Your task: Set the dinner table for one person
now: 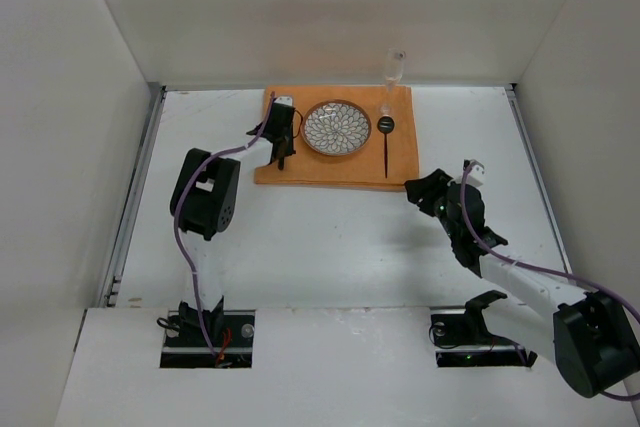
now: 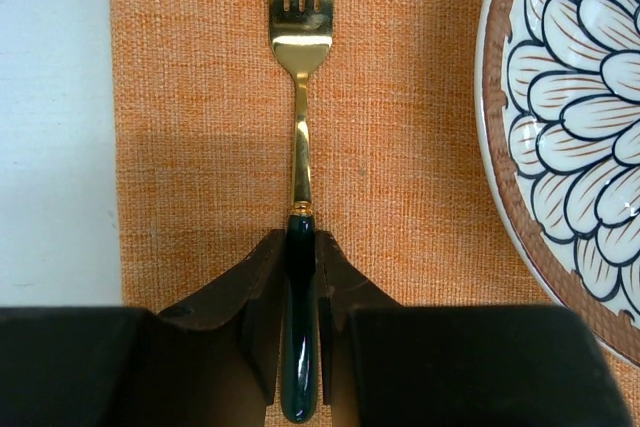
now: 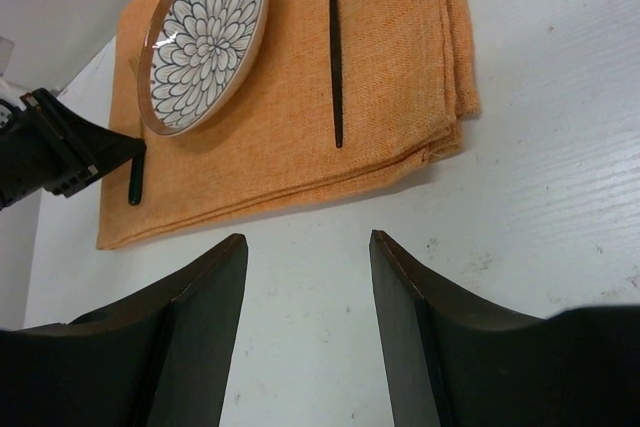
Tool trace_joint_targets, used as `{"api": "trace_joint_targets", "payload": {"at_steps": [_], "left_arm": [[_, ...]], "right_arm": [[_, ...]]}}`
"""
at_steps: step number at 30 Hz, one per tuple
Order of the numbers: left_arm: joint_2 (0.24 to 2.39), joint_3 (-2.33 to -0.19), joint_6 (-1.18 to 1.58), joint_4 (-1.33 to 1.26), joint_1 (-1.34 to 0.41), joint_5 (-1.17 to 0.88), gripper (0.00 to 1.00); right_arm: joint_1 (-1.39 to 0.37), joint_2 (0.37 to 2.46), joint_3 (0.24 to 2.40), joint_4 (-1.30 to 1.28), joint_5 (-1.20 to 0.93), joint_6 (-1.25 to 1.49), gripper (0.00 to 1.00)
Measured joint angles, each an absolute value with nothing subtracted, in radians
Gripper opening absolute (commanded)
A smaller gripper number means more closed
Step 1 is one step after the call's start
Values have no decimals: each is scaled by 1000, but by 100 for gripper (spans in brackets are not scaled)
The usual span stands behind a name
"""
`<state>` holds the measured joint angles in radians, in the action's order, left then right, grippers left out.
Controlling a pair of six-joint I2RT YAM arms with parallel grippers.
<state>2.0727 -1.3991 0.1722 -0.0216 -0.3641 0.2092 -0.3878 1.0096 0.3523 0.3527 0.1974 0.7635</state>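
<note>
Left claw is clenched on the dark green handle of a gold fork, tines pointing away, over the orange mat just left of the flower-patterned plate. The fork already rests on the cloth. Right claw hangs released, grasping nothing, above bare table near the mat's near right corner. The table runs white under both arms, with the mat at its far middle. To my eye the setting is nearly done: the plate sits centred on the mat, a black spoon lies to its right, and 1 clear glass stands upright at the mat's far right corner. What looks left is letting go of the fork and pulling clear; no knife is in sight.
</note>
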Motion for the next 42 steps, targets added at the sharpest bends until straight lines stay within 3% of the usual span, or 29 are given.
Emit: {"api": "trace_joint_targets", "payload": {"at_steps": [12,20,26,33,35,36,42], "left_arm": [[2086,-1411,173,-29,-358,205,10],[2087,-1402,185,-54,-357,209,39],[2049,-1358,200,-71,-355,210,51],[1845,-1258,235,-65,-375,252,76],[1744,-1219,249,-78,-398,270,96],[1687,-1197,256,-88,-416,280,100],[1391,-1016,309,-177,-524,340,100]], "right_arm": [[-388,1010,352,352,201,764,58],[-389,1010,352,353,202,763,61],[-389,1010,353,352,202,763,61],[-394,1008,353,352,203,763,61],[-395,1008,353,353,203,762,55],[-395,1008,353,353,203,759,51],[-408,1008,353,352,202,751,25]]}}
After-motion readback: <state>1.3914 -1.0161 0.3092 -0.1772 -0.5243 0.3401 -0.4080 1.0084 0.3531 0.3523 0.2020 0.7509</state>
